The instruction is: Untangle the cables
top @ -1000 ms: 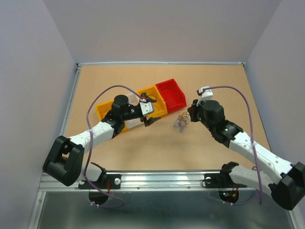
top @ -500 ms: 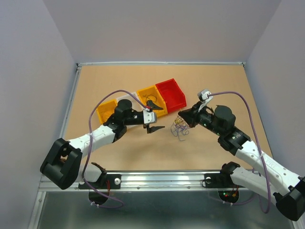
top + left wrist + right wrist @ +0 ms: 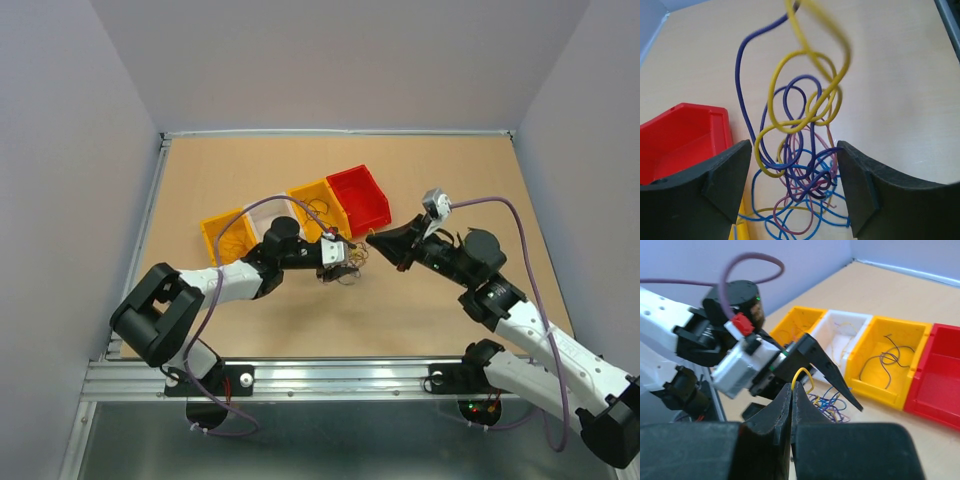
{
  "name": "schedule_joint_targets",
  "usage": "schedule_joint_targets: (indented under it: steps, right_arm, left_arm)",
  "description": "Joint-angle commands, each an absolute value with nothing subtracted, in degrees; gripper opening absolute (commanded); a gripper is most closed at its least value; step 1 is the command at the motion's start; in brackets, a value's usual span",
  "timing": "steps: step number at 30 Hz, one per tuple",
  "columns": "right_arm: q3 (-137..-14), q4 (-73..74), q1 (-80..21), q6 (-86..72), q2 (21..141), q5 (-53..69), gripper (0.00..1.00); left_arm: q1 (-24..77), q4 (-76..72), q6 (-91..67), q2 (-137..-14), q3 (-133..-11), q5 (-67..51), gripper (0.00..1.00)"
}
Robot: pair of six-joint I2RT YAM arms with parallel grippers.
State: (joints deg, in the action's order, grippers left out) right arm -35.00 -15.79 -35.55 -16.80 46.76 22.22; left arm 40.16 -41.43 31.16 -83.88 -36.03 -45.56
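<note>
The cables [image 3: 800, 165] are a small wad of thin blue, purple, pinkish and yellow wires, partly lifted off the table [image 3: 350, 270]. My left gripper [image 3: 795, 187] is open, and its two dark fingers [image 3: 725, 175] stand on either side of the wad's lower part. My right gripper [image 3: 792, 386] is shut on a yellow cable [image 3: 805, 374], whose loop sticks up above the fingertips. In the top view the right gripper [image 3: 372, 240] points left at the left gripper [image 3: 340, 255], and the wad hangs between them.
A row of bins stands just behind the grippers: a yellow bin [image 3: 222, 232], a white bin [image 3: 262, 212], an orange-yellow bin [image 3: 318, 205] with a few dark wires in it [image 3: 887, 357], and a red bin [image 3: 360, 198]. The red bin's corner [image 3: 685, 135] is close to the left finger.
My left gripper moved right and down, so its jaws now stand either side of the wad. My right gripper swung left and up, drawing the yellow cable and the wad leftward.
</note>
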Motion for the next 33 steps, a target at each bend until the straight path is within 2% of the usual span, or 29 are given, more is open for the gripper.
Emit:
schedule_joint_targets:
  steps: [1, 2, 3, 4, 6, 7, 8, 14, 20, 24, 27, 29, 30, 33]
  right_arm:
    - [-33.40, -25.22, -35.42, -20.47, 43.69, 25.32, 0.01]
    - [-33.31, -25.31, -35.42, -20.57, 43.07, 24.36, 0.01]
    - [-33.14, -25.23, -35.42, -20.83, 41.07, 23.04, 0.00]
    - [-33.13, -25.22, -35.42, -20.92, 39.91, 21.81, 0.01]
    - [-33.31, -25.22, -35.42, -21.27, 36.84, 19.08, 0.01]
    - [-33.57, -25.14, -35.51, -21.36, 33.52, 18.20, 0.00]
    - [-33.84, -25.05, -35.51, -21.44, 31.66, 17.67, 0.00]
    - [-36.91, -19.53, -35.42, -19.08, 17.08, 5.03, 0.01]
    - [-35.51, -20.30, -35.42, -15.12, 7.23, -9.48, 0.00]
    - [-35.94, -21.44, -35.42, -13.63, 4.31, -16.34, 0.00]
    - [-38.31, -19.96, -35.42, -12.75, 7.11, -17.67, 0.00]
    - [-41.12, -17.76, -35.51, -12.83, 12.29, -15.04, 0.01]
    - [-42.79, -16.88, -35.42, -12.92, 14.13, -13.72, 0.01]
    - [-44.64, -16.61, -35.42, -13.80, 21.78, -6.96, 0.01]
  left_arm:
    - [40.78, -48.25, 28.65, -85.77, -36.91, -43.25, 0.57]
    - [40.96, -48.25, 28.83, -86.04, -37.00, -42.46, 0.45]
    - [40.96, -47.82, 29.09, -86.31, -37.18, -41.93, 0.24]
    - [40.96, -47.55, 29.35, -86.57, -37.53, -41.31, 0.15]
    - [40.96, -47.29, 29.53, -86.84, -37.53, -40.17, 0.10]
    - [40.96, -47.02, 29.79, -86.75, -37.53, -40.08, 0.01]
    - [41.04, -46.85, 29.79, -86.75, -37.53, -39.99, 0.00]
    - [42.88, -40.97, 34.97, -88.50, -38.41, -41.31, 0.00]
    - [48.60, -35.07, 40.78, -94.91, -41.83, -33.93, 0.00]
    - [48.87, -33.23, 41.31, -98.08, -43.59, -32.43, 0.00]
    - [48.96, -32.17, 41.22, -97.74, -43.95, -32.08, 0.00]
    - [48.96, -32.34, 41.05, -96.25, -43.68, -32.08, 0.19]
    - [48.96, -32.26, 40.26, -95.46, -43.68, -31.99, 0.32]
    - [48.96, -32.34, 39.82, -91.51, -42.72, -32.08, 0.46]
